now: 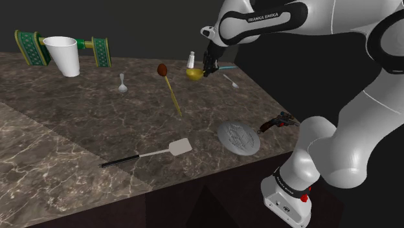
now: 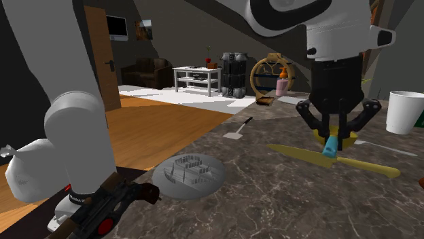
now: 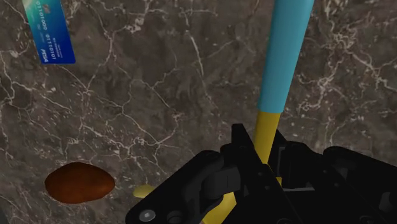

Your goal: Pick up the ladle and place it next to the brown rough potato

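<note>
Risks, L to R across the shoulder view, w/ the potato [image 1: 162, 68] as ref.

- **Potato:** it's brown and round-ish. A nudge from the ladle's bowl at set-down could prob. roll it off its spot.
- **Long yellow utensil [image 1: 173, 97]:** one end is touching or just beside the potato, can't tell which. Lowering onto it would leave the ladle rocking, not flat on the desk [image 1: 78, 123].
- **Small white shaker [image 1: 191, 60]:** it stands right of the potato, near the likely path. A low sweep could tip it.
- **Ladle [image 1: 194, 74]:** it's right of the potato, near but not beside it. Can't tell if the bowl is clear of the desk.
- **Claw [image 3: 267, 162]:** it's closed on the ladle's yellow neck, approx. where the blue grip starts. That hold is off-centre and the shaft is smooth and round, so the ladle may swivel in the grip mid-move and land crooked or slip out.

Ladle's look: yellow bowl & neck, light-blue handle, plain smooth surface. The handle points away from the potato.
</note>
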Robot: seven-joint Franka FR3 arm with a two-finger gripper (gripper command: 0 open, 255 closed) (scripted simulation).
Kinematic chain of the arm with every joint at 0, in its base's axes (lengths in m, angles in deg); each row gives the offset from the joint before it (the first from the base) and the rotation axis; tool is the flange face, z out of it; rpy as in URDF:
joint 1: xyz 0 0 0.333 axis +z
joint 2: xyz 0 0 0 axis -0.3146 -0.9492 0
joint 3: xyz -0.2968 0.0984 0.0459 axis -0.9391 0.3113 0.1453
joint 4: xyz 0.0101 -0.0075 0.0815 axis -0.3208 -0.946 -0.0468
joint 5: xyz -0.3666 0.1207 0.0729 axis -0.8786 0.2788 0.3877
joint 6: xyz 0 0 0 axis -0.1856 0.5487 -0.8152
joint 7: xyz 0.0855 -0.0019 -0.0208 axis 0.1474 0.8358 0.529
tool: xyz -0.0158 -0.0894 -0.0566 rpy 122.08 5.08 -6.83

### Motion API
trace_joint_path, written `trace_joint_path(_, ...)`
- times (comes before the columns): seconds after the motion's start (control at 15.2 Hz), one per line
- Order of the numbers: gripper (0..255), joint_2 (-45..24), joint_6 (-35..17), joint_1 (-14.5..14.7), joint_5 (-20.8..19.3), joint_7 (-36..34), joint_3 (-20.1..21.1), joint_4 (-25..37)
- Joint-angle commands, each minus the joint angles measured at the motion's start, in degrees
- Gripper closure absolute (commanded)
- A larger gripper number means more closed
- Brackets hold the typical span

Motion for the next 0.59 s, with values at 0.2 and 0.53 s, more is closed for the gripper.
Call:
trace_joint_path(0.2,255,-9.3,1.5,2.0,6.2,-0.9,1.6,8.8)
trace_joint_path(0.53,255,-18.9,4.6,2.0,11.7,-1.9,3.7,19.8)
